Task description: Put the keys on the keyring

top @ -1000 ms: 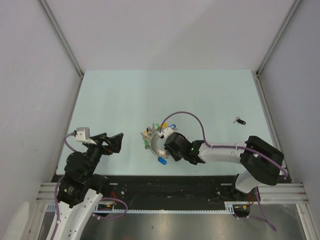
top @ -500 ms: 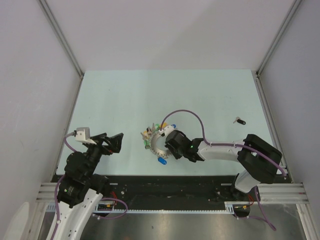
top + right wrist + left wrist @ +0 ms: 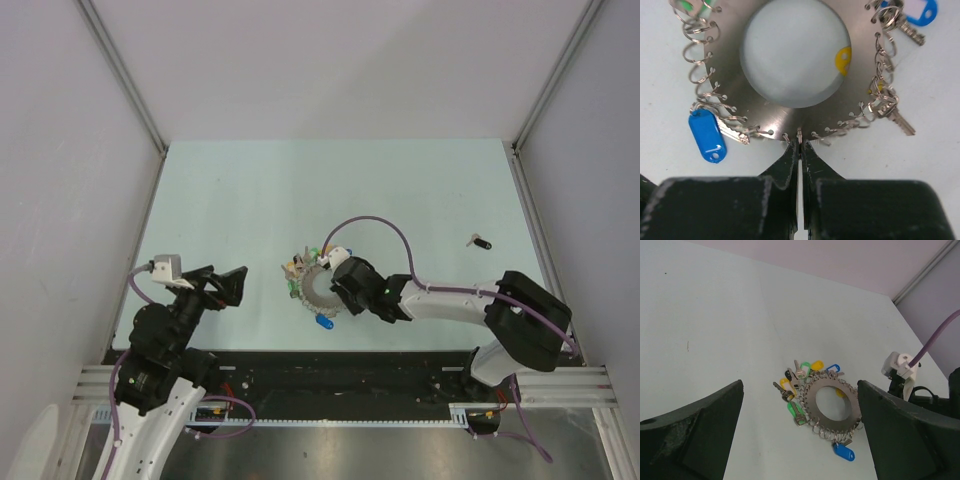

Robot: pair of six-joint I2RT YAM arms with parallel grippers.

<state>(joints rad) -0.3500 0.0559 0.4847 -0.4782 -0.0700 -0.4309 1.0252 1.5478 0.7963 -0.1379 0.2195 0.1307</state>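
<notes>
Two tools are in view, but only the right tool is busy. Its tips are squeezed tight together, and they seem to nip a thin wire loop on the near rim of the keyring. The keyring lies flat near the middle of the desk. The left tool is wide open with nothing in it, well apart from the ring.

I think the right tool should move gently and stay low, so the thin loop does not slip out and the ring does not skid.

The right wrist view shows the pinch and a blue key up close. Only the top view shows a black key lying alone, far off to the right and not yet on the ring.
</notes>
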